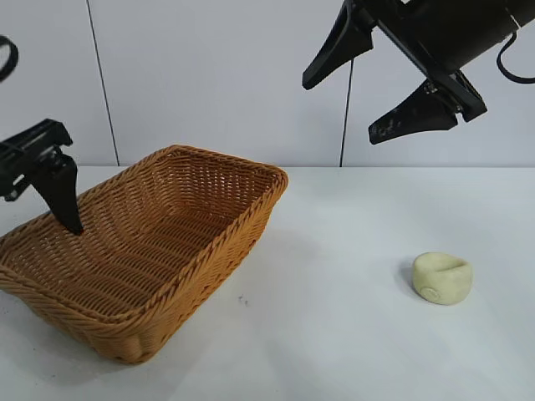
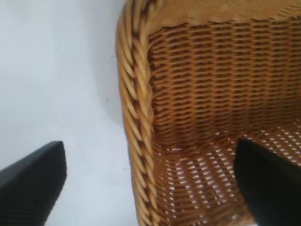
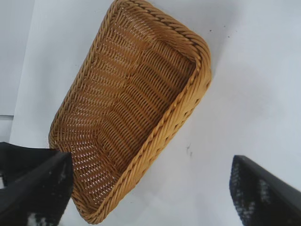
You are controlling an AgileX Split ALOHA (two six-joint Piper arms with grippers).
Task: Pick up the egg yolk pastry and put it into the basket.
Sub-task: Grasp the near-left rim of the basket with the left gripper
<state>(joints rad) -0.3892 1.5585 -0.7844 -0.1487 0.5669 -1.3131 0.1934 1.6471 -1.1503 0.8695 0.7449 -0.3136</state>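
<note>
Smooth dented pastry [image 1: 442, 278] lies beside woven basket [image 1: 142, 322]; both hands (left [image 2: 150, 181], right [image 1: 380, 83]) gape open

White table [image 1: 351, 334], pale panelled wall [image 1: 209, 75]

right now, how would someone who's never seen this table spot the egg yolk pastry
Find the big woven basket on the white table. Look to its right, across bare tabletop, under the raised right gripper. The egg yolk pastry sits alone there: a small pale yellow puck with a dented top.
</note>
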